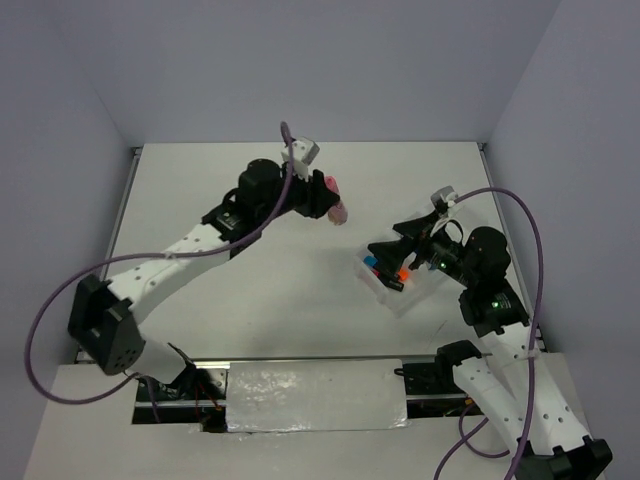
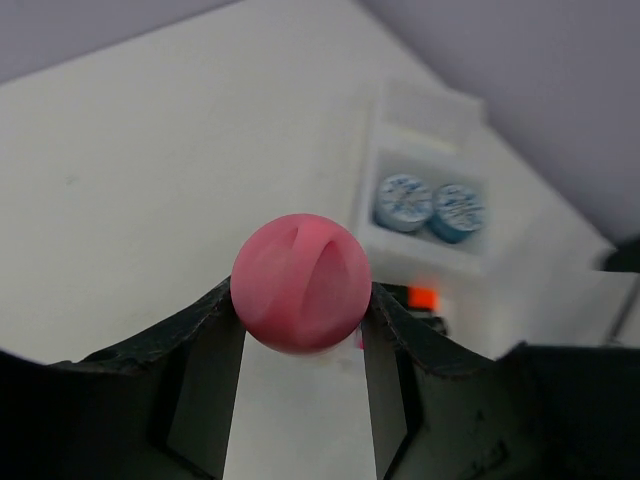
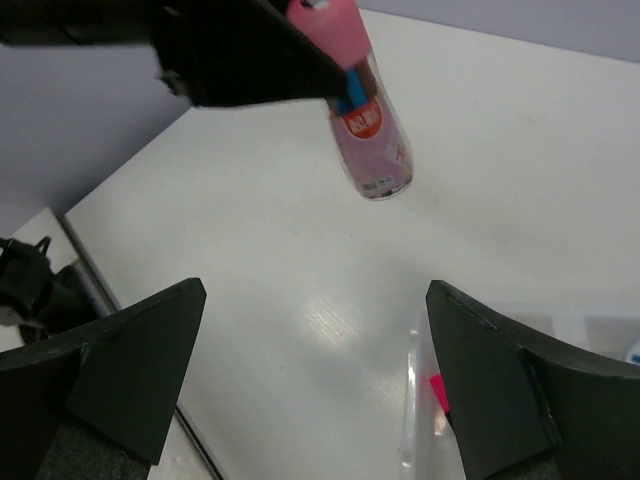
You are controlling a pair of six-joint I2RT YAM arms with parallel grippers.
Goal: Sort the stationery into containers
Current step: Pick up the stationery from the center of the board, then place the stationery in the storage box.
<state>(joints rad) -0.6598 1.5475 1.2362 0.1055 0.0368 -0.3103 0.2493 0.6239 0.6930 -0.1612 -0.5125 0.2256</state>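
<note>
My left gripper (image 1: 326, 198) is shut on the small pink-capped tube (image 1: 338, 210) and holds it above the table, left of the tray. In the left wrist view the tube's round pink cap (image 2: 300, 283) sits between my fingers. The right wrist view shows the tube (image 3: 372, 140) hanging cap-up. The translucent tray (image 1: 405, 303) holds the two blue-white discs (image 2: 403, 202) in one compartment. Orange-capped (image 1: 403, 272) and blue-capped (image 1: 371, 264) markers lie in another, and a pink marker cap (image 3: 438, 392) shows there too. My right gripper (image 1: 384, 262) is open and empty over the tray's left end.
Grey walls close in the white table on three sides. A metal rail (image 1: 122, 215) runs along the table's left edge. The right arm's purple cable (image 1: 530, 230) loops above the tray's right side.
</note>
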